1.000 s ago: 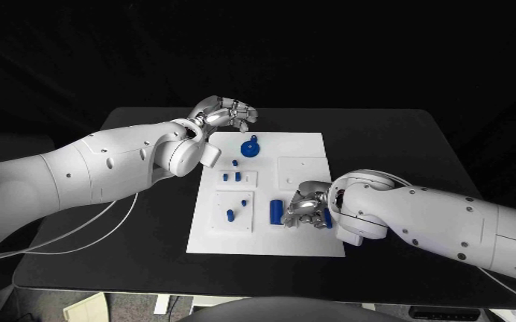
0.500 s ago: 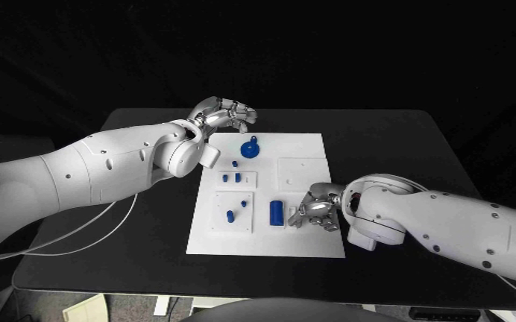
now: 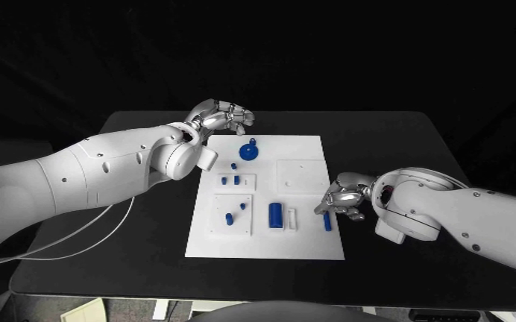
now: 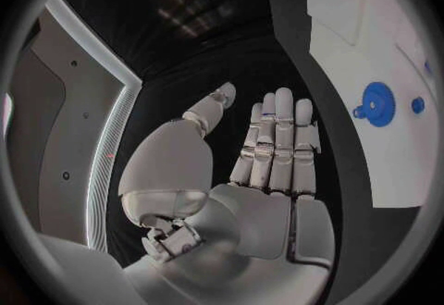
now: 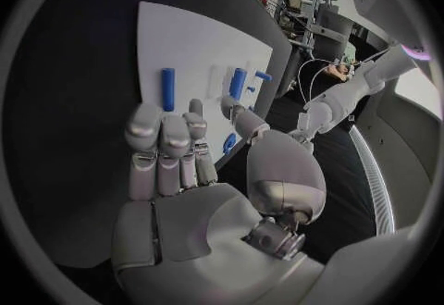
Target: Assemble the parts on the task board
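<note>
The right hand (image 3: pixel 346 201) hung empty, fingers apart, beside a blue peg (image 3: pixel 326 221); it should grip the peg mid-length. The left hand (image 3: pixel 223 118) was empty too.

Parts (image 3: pixel 277 214) lie on the task board (image 3: pixel 306 147), mid-table (image 3: pixel 398 136).

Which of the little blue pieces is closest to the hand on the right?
The slim blue bar lying near the task board's right edge, just below the right hand. The other blue pieces lie further left.

A black table (image 3: pixel 387 132) stands before a dark, unlit background.
</note>
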Robot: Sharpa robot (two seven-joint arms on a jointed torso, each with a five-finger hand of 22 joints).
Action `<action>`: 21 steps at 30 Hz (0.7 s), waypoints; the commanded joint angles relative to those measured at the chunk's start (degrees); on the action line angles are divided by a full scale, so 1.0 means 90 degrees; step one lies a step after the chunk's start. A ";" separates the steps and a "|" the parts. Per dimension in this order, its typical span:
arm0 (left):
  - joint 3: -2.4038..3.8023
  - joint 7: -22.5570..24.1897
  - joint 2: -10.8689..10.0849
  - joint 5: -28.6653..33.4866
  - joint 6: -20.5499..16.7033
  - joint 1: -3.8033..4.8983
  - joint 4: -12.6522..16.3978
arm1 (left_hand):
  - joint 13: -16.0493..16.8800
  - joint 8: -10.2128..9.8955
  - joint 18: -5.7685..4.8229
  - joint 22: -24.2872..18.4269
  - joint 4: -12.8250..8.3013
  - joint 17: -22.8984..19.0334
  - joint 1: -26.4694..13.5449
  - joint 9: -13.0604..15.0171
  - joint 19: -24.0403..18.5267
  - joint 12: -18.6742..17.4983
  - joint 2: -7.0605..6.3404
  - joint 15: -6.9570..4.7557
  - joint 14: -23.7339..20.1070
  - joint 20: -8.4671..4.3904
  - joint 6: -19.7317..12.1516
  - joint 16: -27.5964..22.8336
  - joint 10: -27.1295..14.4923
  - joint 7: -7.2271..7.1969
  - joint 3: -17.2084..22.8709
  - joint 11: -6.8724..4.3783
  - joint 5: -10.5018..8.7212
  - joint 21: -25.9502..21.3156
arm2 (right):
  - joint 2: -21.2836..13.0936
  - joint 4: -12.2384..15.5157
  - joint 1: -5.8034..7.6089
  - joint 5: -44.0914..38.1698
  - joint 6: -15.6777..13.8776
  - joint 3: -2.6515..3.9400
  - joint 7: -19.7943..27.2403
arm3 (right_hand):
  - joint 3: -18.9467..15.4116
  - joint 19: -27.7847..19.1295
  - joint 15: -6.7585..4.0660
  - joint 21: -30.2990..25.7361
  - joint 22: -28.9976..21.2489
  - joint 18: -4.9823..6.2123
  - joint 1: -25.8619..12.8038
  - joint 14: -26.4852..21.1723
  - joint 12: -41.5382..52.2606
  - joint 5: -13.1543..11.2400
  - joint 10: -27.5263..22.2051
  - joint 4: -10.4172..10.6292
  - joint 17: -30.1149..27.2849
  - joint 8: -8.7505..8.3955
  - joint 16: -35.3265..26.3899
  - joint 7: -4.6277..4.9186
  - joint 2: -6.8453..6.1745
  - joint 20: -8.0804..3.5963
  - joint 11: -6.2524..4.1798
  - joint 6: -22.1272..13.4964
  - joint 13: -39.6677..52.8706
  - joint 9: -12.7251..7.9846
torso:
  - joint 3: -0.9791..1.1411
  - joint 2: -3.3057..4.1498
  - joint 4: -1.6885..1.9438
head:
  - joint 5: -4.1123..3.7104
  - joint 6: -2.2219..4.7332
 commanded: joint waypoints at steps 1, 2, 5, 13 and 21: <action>0.0004 0.0051 0.0000 -0.0009 0.0085 0.0002 0.0023 | -0.0006 0.0025 0.0131 0.0010 0.0038 0.0011 -0.0063 -0.0010 0.0000 0.0013 0.0007 0.0000 0.0023 0.0007 -0.0033 -0.0038 -0.0024 0.0011 -0.0008 0.0008 -0.0010 -0.0043 | -0.0084 0.0037 0.0004 -0.0822 0.0057 0.0002 -0.0190 | 0.0005 0.0020 0.0011 -0.0029 0.0053 0.0671 0.0088 0.0054 0.0015 -0.0049 0.0025 -0.0047 0.0015 0.0007 -0.0022 0.0003 -0.0005 0.0000 0.0014 0.0015 0.0008 0.0024 | 0.0005 0.0002 -0.0003 | -0.0029 0.0020; 0.0004 0.0050 -0.0001 -0.0009 0.0086 0.0002 0.0025 | -0.0005 0.0025 0.0131 0.0010 0.0038 0.0012 -0.0063 -0.0010 0.0000 0.0013 0.0007 0.0000 0.0024 0.0007 -0.0033 -0.0039 -0.0023 0.0011 -0.0008 0.0008 -0.0010 -0.0043 | -0.0106 0.0046 0.0004 -0.0867 0.0084 0.0001 -0.0238 | 0.0010 0.0024 0.0009 -0.0026 0.0056 0.0671 0.0101 0.0058 0.0019 -0.0074 0.0033 -0.0043 0.0019 0.0018 -0.0018 -0.0002 -0.0008 0.0007 0.0010 0.0035 0.0010 0.0032 | 0.0003 0.0002 0.0000 | -0.0034 0.0023; 0.0004 0.0049 -0.0010 -0.0009 0.0092 0.0001 0.0034 | -0.0005 0.0025 0.0131 0.0011 0.0039 0.0013 -0.0064 -0.0010 0.0000 0.0014 0.0008 0.0000 0.0024 0.0006 -0.0033 -0.0039 -0.0022 0.0011 -0.0008 0.0008 -0.0011 -0.0043 | -0.0174 0.0116 0.0003 -0.0972 0.0170 -0.0001 -0.0430 | 0.0129 0.0055 -0.0003 -0.0004 0.0065 0.0671 0.0172 0.0072 0.0190 -0.0156 0.0169 0.0072 0.0049 0.0048 0.0015 -0.0023 -0.0094 0.0028 -0.0008 0.0103 0.0110 0.0063 | 0.0004 0.0003 0.0004 | -0.0059 0.0027; 0.0003 0.0043 -0.0008 -0.0009 0.0105 0.0001 0.0040 | -0.0005 0.0026 0.0131 0.0013 0.0041 0.0015 -0.0066 -0.0010 0.0001 0.0015 0.0008 0.0000 0.0025 0.0006 -0.0032 -0.0041 -0.0020 0.0011 -0.0009 0.0007 -0.0013 -0.0045 | -0.0224 0.0202 -0.0003 -0.1274 0.0175 -0.0007 -0.0683 | 0.0188 0.0075 -0.0064 0.0000 0.0065 0.0671 0.0136 0.0074 0.1076 -0.0163 0.0765 0.0249 0.0020 0.0128 -0.0020 -0.0090 -0.0169 0.0036 -0.0074 0.0272 0.0621 0.0132 | -0.0001 0.0003 0.0006 | -0.0099 0.0036; 0.0003 0.0033 -0.0010 -0.0009 0.0118 0.0001 0.0047 | -0.0006 0.0027 0.0132 0.0016 0.0043 0.0017 -0.0069 -0.0010 0.0002 0.0016 0.0009 0.0000 0.0026 0.0007 -0.0032 -0.0044 -0.0019 0.0011 -0.0009 0.0006 -0.0014 -0.0047 | -0.0149 0.0156 -0.0054 -0.1401 0.0192 -0.0035 -0.0831 | 0.0202 0.0086 -0.0094 0.0001 0.0063 0.0671 -0.0027 0.0077 0.1249 -0.0175 0.0873 0.0486 0.0017 0.0153 -0.0019 -0.0124 -0.0250 0.0030 -0.0107 0.0344 0.0726 0.0166 | -0.0010 0.0005 0.0013 | -0.0114 0.0024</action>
